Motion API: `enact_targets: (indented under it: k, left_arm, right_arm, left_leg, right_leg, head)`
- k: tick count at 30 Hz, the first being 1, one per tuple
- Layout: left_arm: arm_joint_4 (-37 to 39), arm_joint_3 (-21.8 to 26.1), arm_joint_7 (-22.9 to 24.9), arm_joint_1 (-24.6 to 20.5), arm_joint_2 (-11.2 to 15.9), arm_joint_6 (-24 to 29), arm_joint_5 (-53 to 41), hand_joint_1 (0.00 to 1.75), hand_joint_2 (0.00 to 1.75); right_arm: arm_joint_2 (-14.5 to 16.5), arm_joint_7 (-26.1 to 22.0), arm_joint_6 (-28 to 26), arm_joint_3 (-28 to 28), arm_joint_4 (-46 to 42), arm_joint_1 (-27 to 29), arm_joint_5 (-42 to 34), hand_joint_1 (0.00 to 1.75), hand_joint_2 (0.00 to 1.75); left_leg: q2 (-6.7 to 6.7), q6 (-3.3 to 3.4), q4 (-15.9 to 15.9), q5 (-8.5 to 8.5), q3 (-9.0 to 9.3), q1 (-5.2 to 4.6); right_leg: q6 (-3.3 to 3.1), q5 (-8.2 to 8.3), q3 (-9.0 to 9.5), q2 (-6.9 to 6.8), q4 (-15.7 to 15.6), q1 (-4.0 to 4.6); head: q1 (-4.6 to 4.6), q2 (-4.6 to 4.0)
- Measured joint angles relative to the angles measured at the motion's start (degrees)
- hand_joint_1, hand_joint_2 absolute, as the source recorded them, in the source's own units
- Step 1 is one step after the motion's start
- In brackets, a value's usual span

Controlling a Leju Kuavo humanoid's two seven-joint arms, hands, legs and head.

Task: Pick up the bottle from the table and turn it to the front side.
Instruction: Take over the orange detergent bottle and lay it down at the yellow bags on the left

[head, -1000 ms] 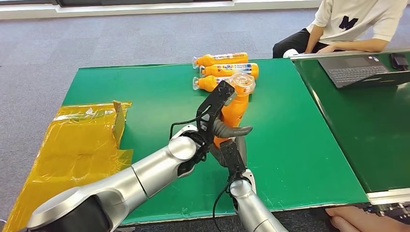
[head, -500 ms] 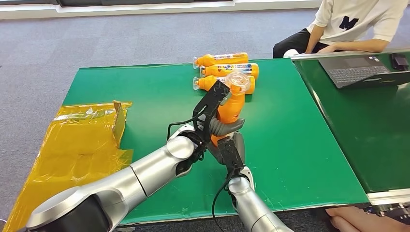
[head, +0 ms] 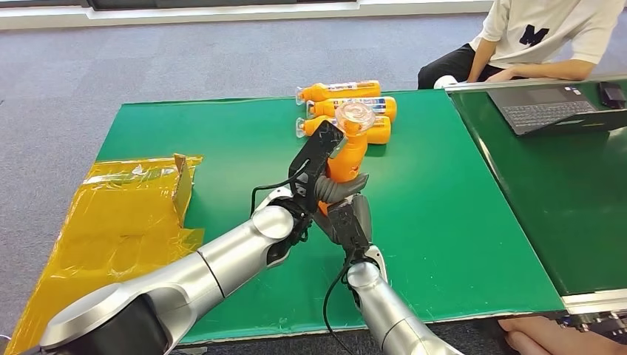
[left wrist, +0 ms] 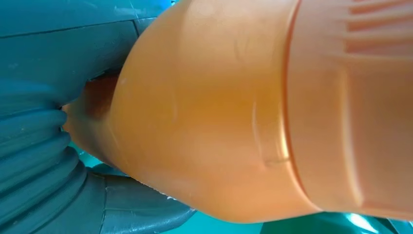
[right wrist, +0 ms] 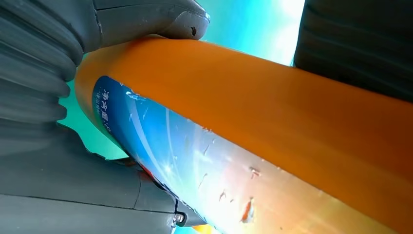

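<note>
An orange bottle with a clear cap is held up above the green table, tilted with its cap toward the far side. My left hand grips its middle and my right hand grips its lower end. The left wrist view shows the orange bottle close against the left hand. In the right wrist view the bottle shows its blue label, held in the right hand. Both hands hide the lower bottle in the head view.
Three more orange bottles lie on their sides at the table's far edge. Yellow wrapping with a cardboard piece covers the left end. A second table with a laptop stands to the right, where a person sits.
Both hands have carried the bottle slightly left and away from me. The bottle now stands a little more upright, its cap nearer the lying bottles.
</note>
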Motion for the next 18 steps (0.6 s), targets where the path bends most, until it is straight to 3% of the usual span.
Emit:
enact_targets:
  k: [18]
  left_arm:
    - [0.14, 1.82, -0.83, -0.65, -0.01, 0.19, -4.72, 1.75, 1.75]
  right_arm:
    - [-0.46, -0.01, 0.93, 0.0, -0.06, -0.86, 1.13, 1.75, 1.75]
  left_leg:
    - [0.03, -0.01, 0.01, 0.01, 0.02, 0.0]
  right_leg:
    - [0.0, 0.01, -0.02, 0.03, 0.0, 0.0]
  head:
    - [0.01, 0.0]
